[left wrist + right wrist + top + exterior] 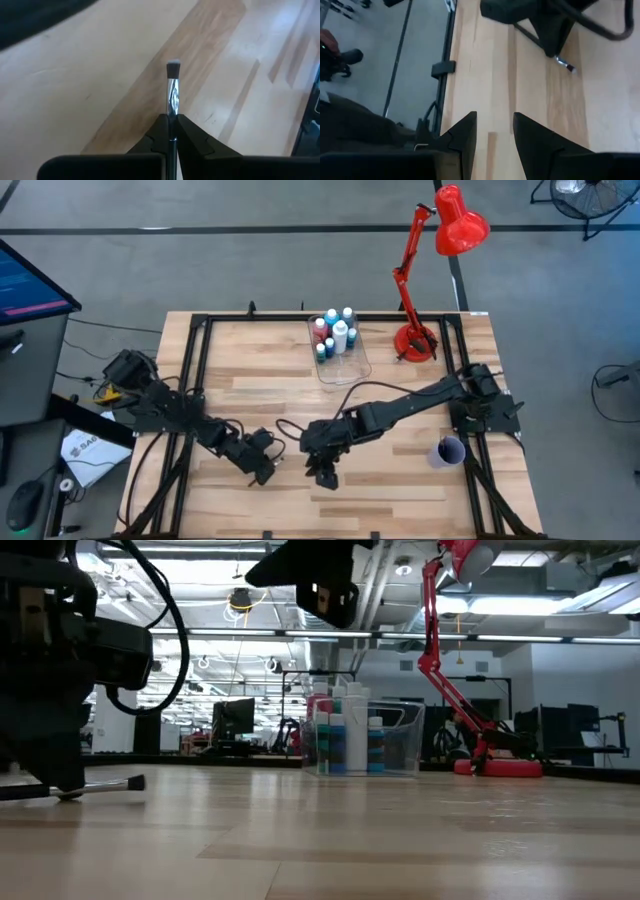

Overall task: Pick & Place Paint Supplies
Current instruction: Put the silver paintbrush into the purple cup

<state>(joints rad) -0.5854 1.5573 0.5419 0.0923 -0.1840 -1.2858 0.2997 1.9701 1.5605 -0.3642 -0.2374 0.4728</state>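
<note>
The left pincer (172,131) is clamped on a thin paintbrush (173,92), its two fingers pressed together around the handle so that the silver collar and the short dark bristle tip stick out past them. From above, this pincer (266,468) sits low over the tabletop (400,490) near the front edge, left of the middle; in the level view the brush (100,786) lies almost flat, just at the wood.

The right pincer (495,131) has its fingers apart with bare wood showing between them and nothing held. It hangs above the tabletop near the front edge, close to the middle, just beside the left one (326,473).

The remaining paint bottles (334,332) stand upright together inside a clear box (352,367) at the middle of the back edge: white, pink-red and blue-green ones. A red desk lamp (440,240) stands toward the back right corner, and a small purple cup (447,451) sits near the right edge.
</note>
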